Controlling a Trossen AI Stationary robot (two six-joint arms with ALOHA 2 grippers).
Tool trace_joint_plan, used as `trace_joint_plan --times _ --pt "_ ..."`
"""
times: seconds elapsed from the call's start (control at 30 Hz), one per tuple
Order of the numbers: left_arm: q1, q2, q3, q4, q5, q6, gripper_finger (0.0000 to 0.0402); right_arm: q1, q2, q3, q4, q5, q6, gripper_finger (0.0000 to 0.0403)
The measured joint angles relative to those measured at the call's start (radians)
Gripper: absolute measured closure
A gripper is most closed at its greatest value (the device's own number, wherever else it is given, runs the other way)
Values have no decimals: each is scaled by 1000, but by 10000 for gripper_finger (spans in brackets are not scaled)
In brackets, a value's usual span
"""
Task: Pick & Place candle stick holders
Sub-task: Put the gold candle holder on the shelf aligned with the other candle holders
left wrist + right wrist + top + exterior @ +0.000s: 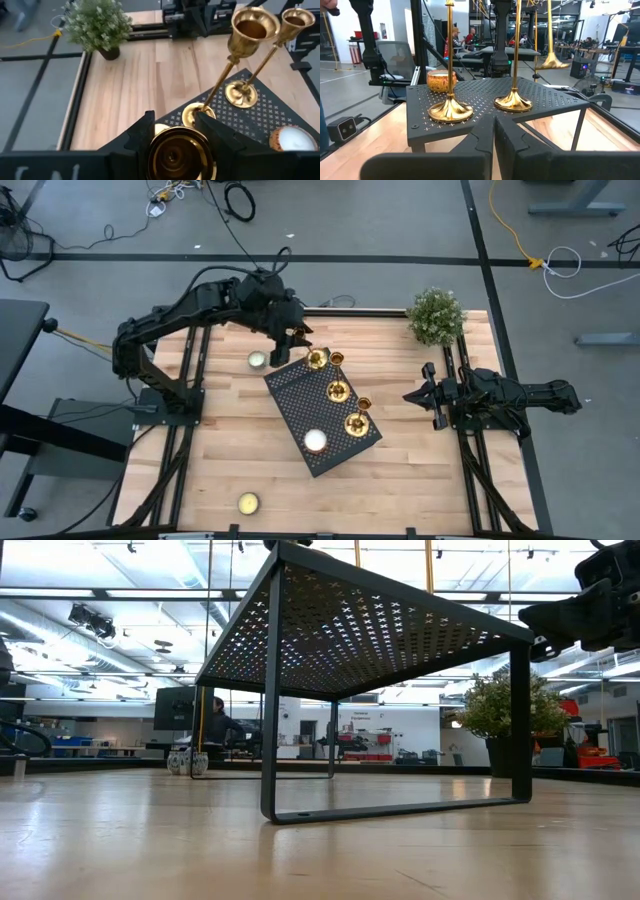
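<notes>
A: From above?
B: The left hand grips one candle stick holder over the far end of the black rack; two more holders stand along its right edge. The right hand waits right of the rack.

A: The wrist views?
B: The left fingers clamp a gold cup. The right fingers are pressed together, empty, facing the rack.

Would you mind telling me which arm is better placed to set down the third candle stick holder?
The left. Its hand holds the third candle stick holder over the black rack's far corner, while the right hand waits shut beside the rack.
</notes>
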Motion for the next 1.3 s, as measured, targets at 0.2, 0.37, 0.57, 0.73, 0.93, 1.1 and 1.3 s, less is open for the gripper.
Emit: trace_joint_plan --times 0.2,0.37,0.57,0.73,0.93,1.1,1.3 --pt "5 27 0 23 0 -6 269 0 0 0 0 5 0 385" --pt "6 52 0 50 18 -7 265 0 0 0 0 6 0 385" --pt "5 83 -1 91 49 -12 264 0 0 0 0 7 0 385" --pt "7 103 -1 118 50 -6 269 0 0 0 1 6 0 385" --pt "6 128 -1 136 53 -6 246 0 0 0 1 6 0 385" --pt "6 134 -3 146 60 7 265 0 0 0 0 6 0 385" --pt "6 133 -4 163 61 10 250 0 0 0 0 6 0 385"
